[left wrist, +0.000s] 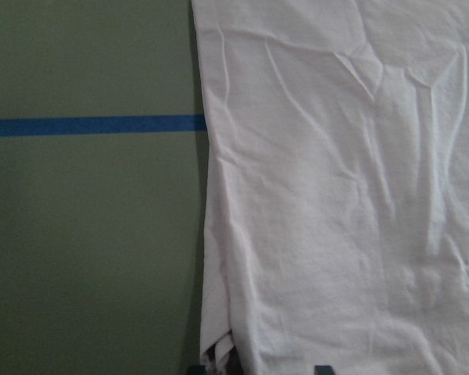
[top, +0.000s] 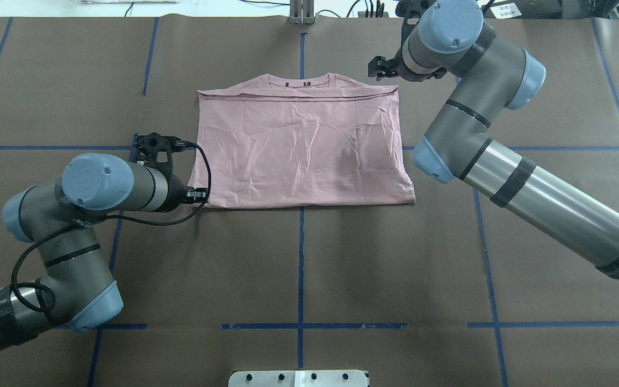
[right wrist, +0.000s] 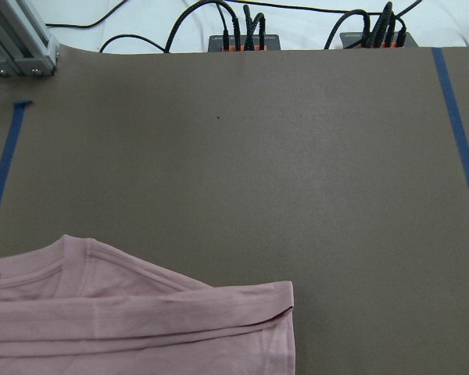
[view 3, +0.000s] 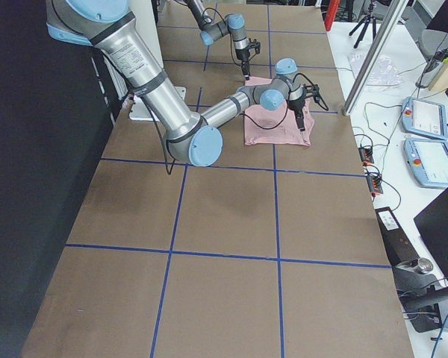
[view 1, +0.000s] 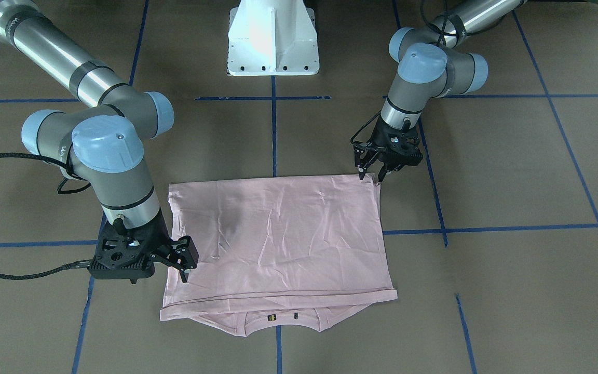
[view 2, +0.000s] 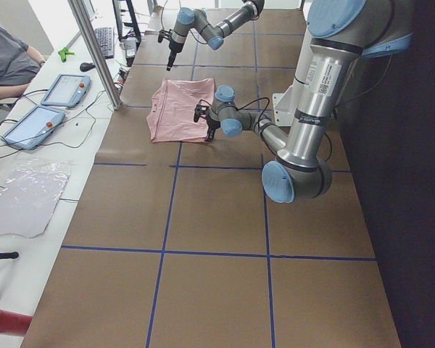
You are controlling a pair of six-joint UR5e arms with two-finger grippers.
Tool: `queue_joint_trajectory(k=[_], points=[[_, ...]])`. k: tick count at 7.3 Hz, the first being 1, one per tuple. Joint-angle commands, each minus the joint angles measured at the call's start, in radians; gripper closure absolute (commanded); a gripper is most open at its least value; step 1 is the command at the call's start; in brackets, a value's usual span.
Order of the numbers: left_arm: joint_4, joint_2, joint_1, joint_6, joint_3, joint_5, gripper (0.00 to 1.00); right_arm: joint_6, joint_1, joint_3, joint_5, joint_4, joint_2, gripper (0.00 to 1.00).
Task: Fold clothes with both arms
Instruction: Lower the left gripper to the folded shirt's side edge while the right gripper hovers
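The pale pink T-shirt (view 1: 278, 234) lies flat on the brown table, folded in half, with its collar and neck tags at the far end (top: 299, 81). Its print is hidden. My left gripper (view 1: 372, 175) is open and low at the shirt's near-left corner (top: 198, 193). In the left wrist view the shirt (left wrist: 336, 195) fills the right side and its corner lies between the fingertips at the bottom edge. My right gripper (view 1: 185, 262) is open, empty and raised by the shirt's far-right corner (top: 376, 67). The right wrist view looks down on that folded corner (right wrist: 141, 320).
The white pedestal base (view 1: 273, 41) stands at the robot side. Blue tape lines (top: 300, 269) grid the table. Cables and plugs (right wrist: 242, 35) and an aluminium post (right wrist: 16, 39) sit along the far edge. Tablets (view 2: 61, 88) and a seated person (view 2: 7, 58) are beyond it.
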Motion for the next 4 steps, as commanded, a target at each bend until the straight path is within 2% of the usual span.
queue_joint_trajectory(k=[1, 2, 4], points=[[0.001, -0.001, 0.002, 0.001, 0.011, 0.001, 0.95, 0.001, 0.0, 0.0, 0.0, 0.0, 0.001, 0.0], [0.001, 0.0, 0.002, 0.002, 0.009, 0.001, 1.0, 0.001, 0.0, 0.0, 0.0, 0.0, -0.001, 0.0], [0.001, 0.013, -0.006, 0.016, -0.008, -0.002, 1.0, 0.001, 0.0, 0.0, 0.0, 0.0, -0.001, 0.0]])
